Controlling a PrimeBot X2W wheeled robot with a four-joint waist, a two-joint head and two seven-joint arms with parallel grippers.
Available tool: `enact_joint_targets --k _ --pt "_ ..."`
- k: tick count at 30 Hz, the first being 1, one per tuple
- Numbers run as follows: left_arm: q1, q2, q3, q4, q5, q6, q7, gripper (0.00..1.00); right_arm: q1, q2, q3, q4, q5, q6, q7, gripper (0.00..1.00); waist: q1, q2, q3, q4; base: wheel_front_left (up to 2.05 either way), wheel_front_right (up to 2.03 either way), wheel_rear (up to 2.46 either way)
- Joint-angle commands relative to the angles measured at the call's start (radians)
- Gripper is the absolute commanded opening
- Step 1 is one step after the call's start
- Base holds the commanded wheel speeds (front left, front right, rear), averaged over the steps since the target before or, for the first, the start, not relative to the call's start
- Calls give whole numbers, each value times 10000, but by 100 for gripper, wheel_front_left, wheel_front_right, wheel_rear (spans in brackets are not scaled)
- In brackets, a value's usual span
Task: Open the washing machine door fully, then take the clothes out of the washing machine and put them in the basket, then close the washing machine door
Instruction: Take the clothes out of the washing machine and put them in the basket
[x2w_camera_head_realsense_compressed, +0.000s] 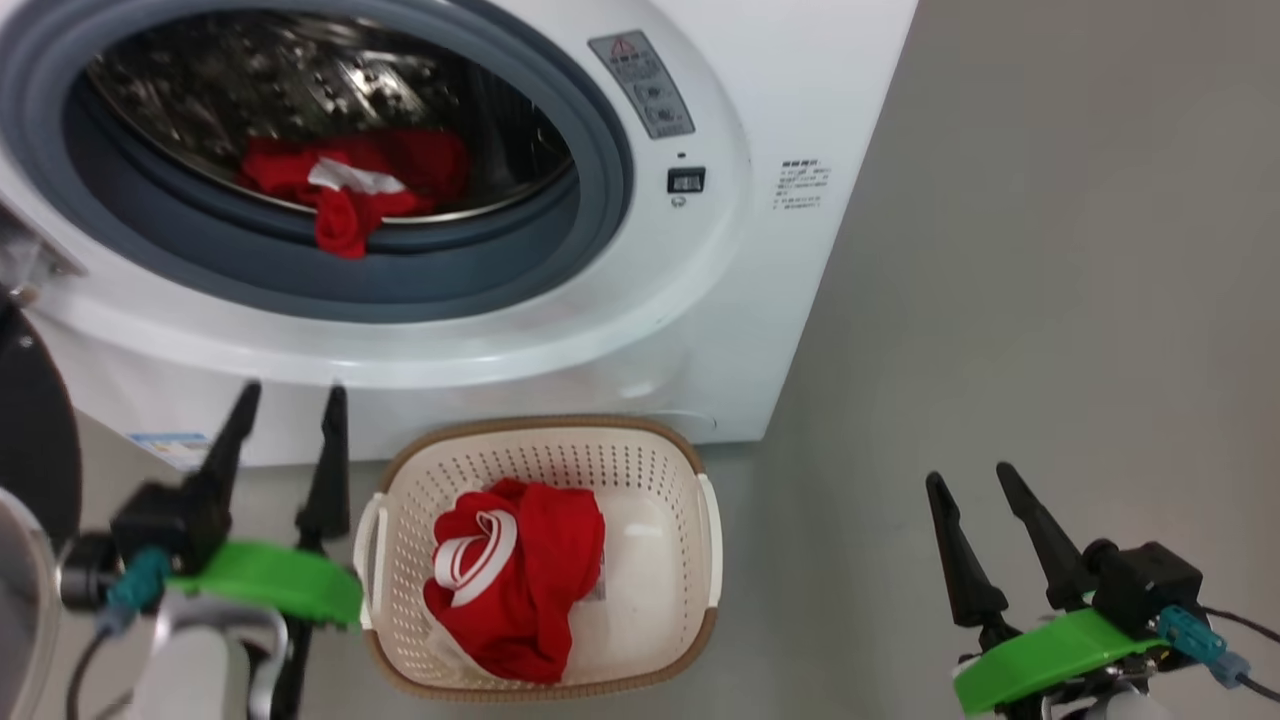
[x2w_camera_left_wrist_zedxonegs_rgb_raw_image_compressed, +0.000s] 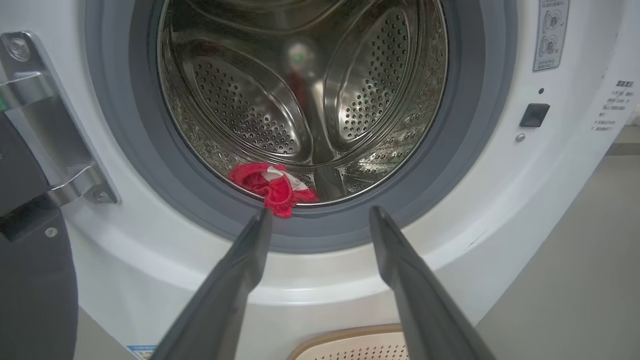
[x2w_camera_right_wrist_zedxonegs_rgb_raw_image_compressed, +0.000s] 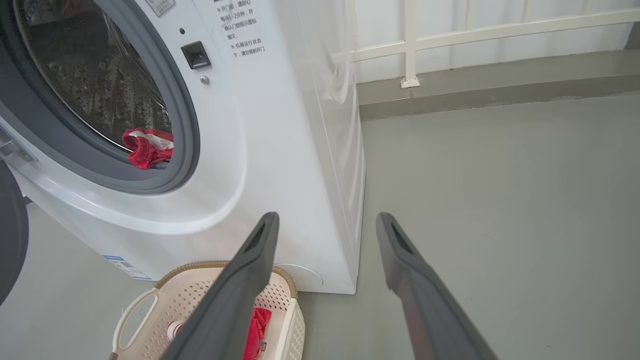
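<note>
The white washing machine (x2w_camera_head_realsense_compressed: 640, 300) stands with its door (x2w_camera_head_realsense_compressed: 35, 430) swung open at the far left, a black edge showing. Red clothes with a white patch (x2w_camera_head_realsense_compressed: 345, 190) lie at the drum's front lip, one fold hanging over the grey gasket (x2w_camera_left_wrist_zedxonegs_rgb_raw_image_compressed: 272, 187). Another red garment with white stripes (x2w_camera_head_realsense_compressed: 520, 575) lies in the cream basket (x2w_camera_head_realsense_compressed: 690, 470) on the floor before the machine. My left gripper (x2w_camera_head_realsense_compressed: 290, 400) is open and empty, left of the basket, fingers pointing at the machine's front. My right gripper (x2w_camera_head_realsense_compressed: 970, 480) is open and empty over bare floor to the right.
Grey floor (x2w_camera_head_realsense_compressed: 1050, 300) stretches to the right of the machine. A white railing (x2w_camera_right_wrist_zedxonegs_rgb_raw_image_compressed: 475, 35) and a low step run along the far wall. The door hinge bracket (x2w_camera_left_wrist_zedxonegs_rgb_raw_image_compressed: 50, 125) sits at the opening's left edge.
</note>
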Motion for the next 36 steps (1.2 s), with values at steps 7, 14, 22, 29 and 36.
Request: enact_joint_targets --k 7,14,22,29,36 --pt "-2593 664 145 1256 91 -54 -51 100 -766 -69 361 -344 145 48 -65 100 0 0 1607 -358 0 0 0" --pt "-4375 1178 -129 2759 -7 -54 -51 100 -1148 -69 418 -470 255 48 -65 100 0 0 2533 -548 0 0 0" --pt "-6236 1453 -606 4514 26 -34 -51 100 -1563 -69 460 -558 340 48 -65 100 0 0 3296 -555 0 0 0" --pt "-7567 1519 -748 5914 172 183 -51 100 -1831 -68 554 -577 383 48 -65 100 0 0 3619 -603 0 0 0" --pt "-8557 1682 -889 6904 286 301 -51 100 -2011 -68 654 -606 434 48 -65 100 0 0 3876 -729 0 0 0"
